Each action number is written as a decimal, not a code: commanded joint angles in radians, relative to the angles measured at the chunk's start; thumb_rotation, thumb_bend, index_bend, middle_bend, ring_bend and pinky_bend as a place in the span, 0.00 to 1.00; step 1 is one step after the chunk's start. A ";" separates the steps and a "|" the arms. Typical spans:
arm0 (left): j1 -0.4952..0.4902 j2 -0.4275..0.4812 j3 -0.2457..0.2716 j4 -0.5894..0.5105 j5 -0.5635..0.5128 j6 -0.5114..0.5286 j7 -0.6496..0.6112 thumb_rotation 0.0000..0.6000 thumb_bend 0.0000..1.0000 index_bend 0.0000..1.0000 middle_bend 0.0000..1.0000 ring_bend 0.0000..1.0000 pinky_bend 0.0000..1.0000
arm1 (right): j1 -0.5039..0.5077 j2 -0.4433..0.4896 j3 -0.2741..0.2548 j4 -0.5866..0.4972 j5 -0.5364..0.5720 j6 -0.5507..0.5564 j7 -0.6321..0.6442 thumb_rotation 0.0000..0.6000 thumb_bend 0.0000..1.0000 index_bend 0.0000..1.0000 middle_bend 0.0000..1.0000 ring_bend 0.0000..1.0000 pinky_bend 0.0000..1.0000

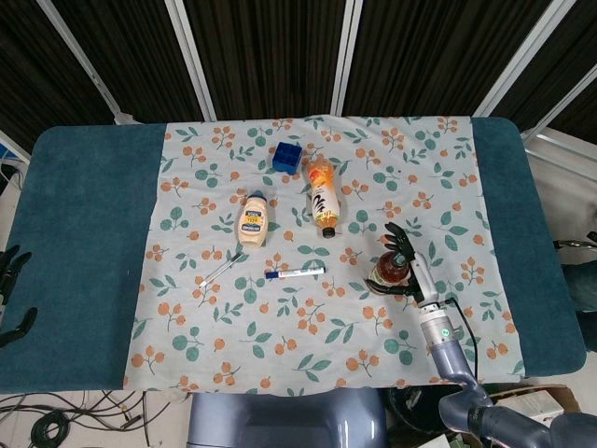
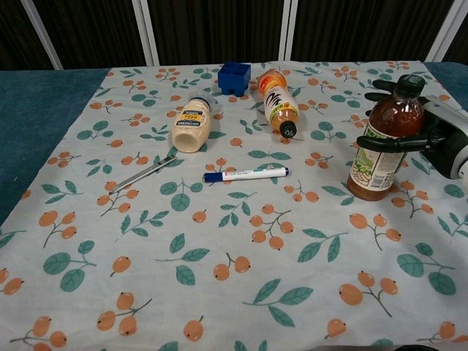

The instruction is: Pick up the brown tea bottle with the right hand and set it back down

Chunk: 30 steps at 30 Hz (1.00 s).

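The brown tea bottle (image 1: 390, 269) (image 2: 384, 146) stands upright on the floral cloth at the right side of the table, its base on the cloth. My right hand (image 1: 415, 271) (image 2: 439, 139) reaches in from the right and holds its dark fingers (image 2: 387, 142) open on either side of the bottle. My left hand (image 1: 13, 291) hangs off the table's far left edge, fingers apart and holding nothing; only the head view shows it.
An orange juice bottle (image 1: 322, 196) (image 2: 278, 102) and a mayonnaise bottle (image 1: 253, 221) (image 2: 192, 126) lie on the cloth's middle. A blue cube (image 1: 286, 157) (image 2: 234, 77) sits behind them. A marker (image 1: 295, 273) (image 2: 246, 174) and a thin silver tool (image 1: 219, 271) (image 2: 142, 174) lie nearer the front.
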 commanded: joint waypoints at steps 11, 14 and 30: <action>0.000 0.000 0.000 -0.001 0.002 0.001 -0.001 1.00 0.37 0.07 0.00 0.01 0.06 | -0.002 0.002 -0.001 -0.009 0.004 -0.001 -0.002 1.00 0.04 0.00 0.06 0.10 0.14; -0.002 -0.001 0.001 0.000 0.003 -0.003 0.003 1.00 0.37 0.07 0.00 0.01 0.06 | -0.001 0.002 -0.003 -0.010 0.004 -0.005 -0.002 1.00 0.04 0.00 0.06 0.10 0.14; -0.006 0.004 -0.001 0.000 -0.010 -0.015 -0.002 1.00 0.37 0.08 0.00 0.01 0.06 | 0.002 -0.020 -0.003 0.009 0.009 -0.010 -0.001 1.00 0.11 0.04 0.15 0.16 0.18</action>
